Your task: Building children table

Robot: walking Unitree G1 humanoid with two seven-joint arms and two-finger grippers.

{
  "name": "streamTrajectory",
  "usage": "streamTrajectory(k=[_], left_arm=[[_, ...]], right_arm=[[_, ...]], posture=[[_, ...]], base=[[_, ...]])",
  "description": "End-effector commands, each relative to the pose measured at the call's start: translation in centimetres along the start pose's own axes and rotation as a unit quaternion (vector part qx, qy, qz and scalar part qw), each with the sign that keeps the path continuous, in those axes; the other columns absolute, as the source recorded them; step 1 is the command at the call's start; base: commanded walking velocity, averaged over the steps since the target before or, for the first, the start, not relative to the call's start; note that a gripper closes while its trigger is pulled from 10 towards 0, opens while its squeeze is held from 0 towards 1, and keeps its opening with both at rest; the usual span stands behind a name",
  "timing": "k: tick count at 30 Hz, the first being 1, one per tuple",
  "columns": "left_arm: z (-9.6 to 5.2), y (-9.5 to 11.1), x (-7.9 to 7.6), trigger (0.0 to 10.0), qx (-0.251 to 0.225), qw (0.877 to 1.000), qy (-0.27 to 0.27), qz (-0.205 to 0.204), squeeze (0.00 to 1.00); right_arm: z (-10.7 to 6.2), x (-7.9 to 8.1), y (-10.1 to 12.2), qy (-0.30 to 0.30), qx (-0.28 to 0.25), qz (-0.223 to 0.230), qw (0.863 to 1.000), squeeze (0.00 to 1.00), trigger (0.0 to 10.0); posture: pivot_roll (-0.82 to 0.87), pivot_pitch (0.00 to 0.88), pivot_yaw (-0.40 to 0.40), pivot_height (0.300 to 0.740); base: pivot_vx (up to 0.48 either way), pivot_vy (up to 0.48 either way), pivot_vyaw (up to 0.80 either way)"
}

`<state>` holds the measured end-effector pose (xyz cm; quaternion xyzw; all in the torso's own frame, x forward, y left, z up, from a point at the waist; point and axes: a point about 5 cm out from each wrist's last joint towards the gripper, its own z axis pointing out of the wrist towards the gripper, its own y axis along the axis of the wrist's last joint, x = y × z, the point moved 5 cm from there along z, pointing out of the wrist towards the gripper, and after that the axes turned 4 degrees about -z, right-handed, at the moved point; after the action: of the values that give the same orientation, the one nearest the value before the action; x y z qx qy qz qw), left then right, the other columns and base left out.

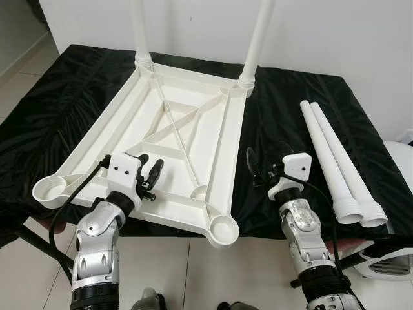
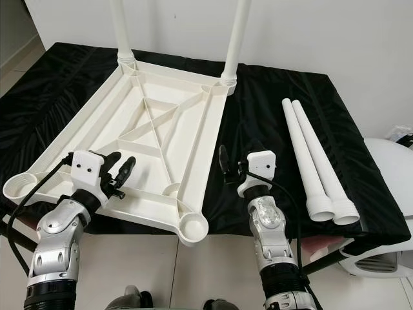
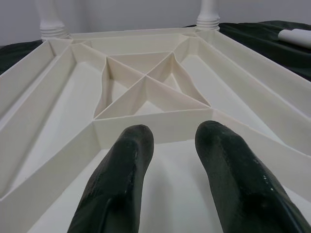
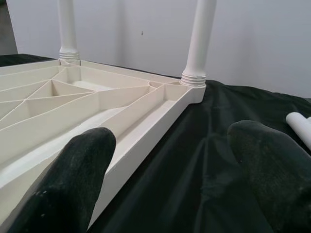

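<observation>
A white plastic table top (image 1: 222,161) lies upside down on a black cloth (image 1: 290,110). Two white legs (image 1: 141,32) (image 1: 260,35) stand screwed into its far corners. Its near corner sockets (image 1: 224,230) (image 1: 50,188) hold nothing. Two loose legs (image 1: 326,155) lie side by side on the cloth to the right. My left gripper (image 1: 152,161) hovers open over the top's near edge, its fingers (image 3: 121,179) pointing along the ribbed underside (image 3: 146,92). My right gripper (image 1: 266,155) is open above the cloth, just right of the top's right rail (image 4: 146,131).
A white wall runs behind the table. At the lower right stands a white appliance (image 1: 387,258) with a grille. The near corner socket overhangs the table's front edge above the tiled floor (image 1: 193,271). Bare cloth lies between the top and the loose legs.
</observation>
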<state>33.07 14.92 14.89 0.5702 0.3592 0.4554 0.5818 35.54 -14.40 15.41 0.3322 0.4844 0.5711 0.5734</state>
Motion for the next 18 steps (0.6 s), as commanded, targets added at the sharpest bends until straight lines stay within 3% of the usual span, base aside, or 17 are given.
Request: streamTrajectory(k=[1, 18], left_arm=[[-0.72, -0.43, 2.71, 10.0, -0.001, 0.99, 0.143, 0.001, 0.0], [-0.39, -0.12, 2.17, 10.0, -0.002, 0.992, 0.116, 0.038, 0.0]], right_arm=[[-0.25, -0.29, -0.48, -0.006, 0.007, -0.004, 1.0, 0.0, 10.0], [0.08, -0.3, -0.48, -0.005, 0.008, -0.014, 1.0, 0.0, 10.0]], posture=[[0.03, 0.055, -0.05, 0.74], [0.04, 0.049, -0.048, 0.74]], base=[[0.0, 0.0, 0.0], [0.0, 0.0, 0.0]])
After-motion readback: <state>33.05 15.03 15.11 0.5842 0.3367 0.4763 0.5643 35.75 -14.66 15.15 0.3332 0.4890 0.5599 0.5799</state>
